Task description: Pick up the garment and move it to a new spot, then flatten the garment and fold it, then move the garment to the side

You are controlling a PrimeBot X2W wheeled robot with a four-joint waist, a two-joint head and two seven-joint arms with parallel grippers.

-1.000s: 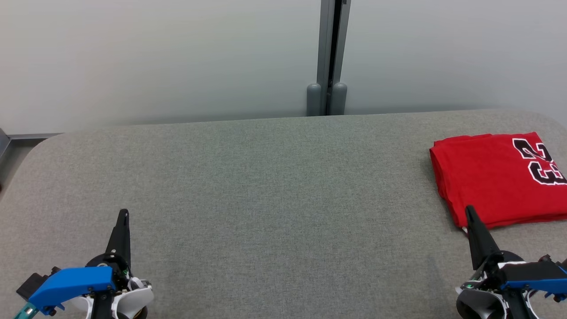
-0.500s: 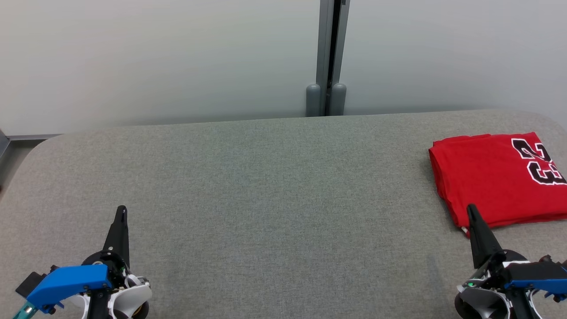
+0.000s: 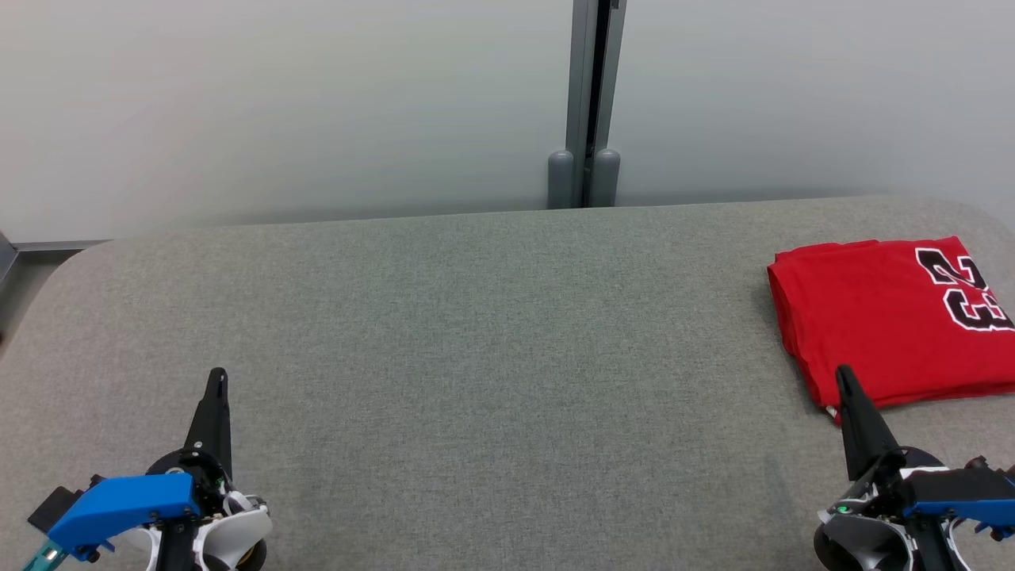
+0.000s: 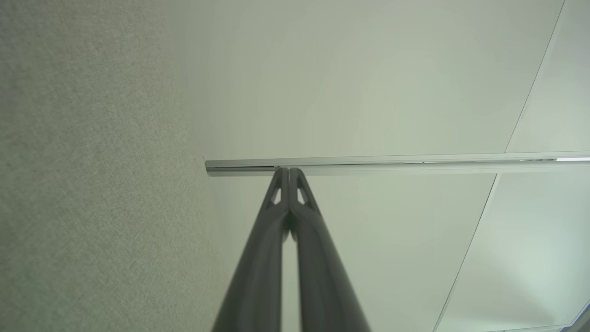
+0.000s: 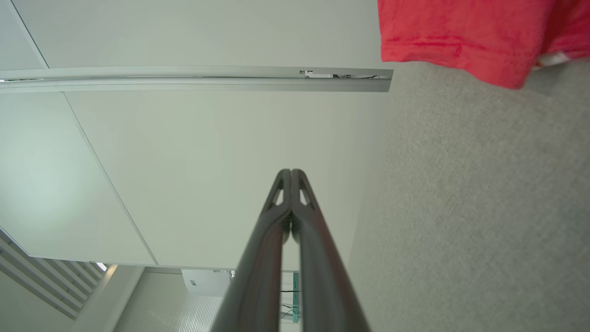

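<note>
The garment (image 3: 880, 317) is a red shirt with black-and-white numerals, folded into a neat rectangle at the right edge of the grey table (image 3: 492, 333); its hem (image 5: 461, 41) shows at the top right of the right wrist view. My right gripper (image 3: 842, 374) sits at the lower right, shut and empty, its tip just in front of the garment's near edge. In the right wrist view its fingers (image 5: 291, 174) press together. My left gripper (image 3: 216, 376) rests at the lower left, shut and empty, far from the garment; the tips (image 4: 288, 171) meet in the left wrist view.
A pale wall with a vertical grey post (image 3: 588, 103) stands behind the table. The table's rounded left corner (image 3: 71, 262) drops off toward the floor. A broad stretch of bare grey fabric lies between the two grippers.
Both grippers shifted slightly upward in the head view between the earliest frame and half a second ago, then held still. The garment has not moved.
</note>
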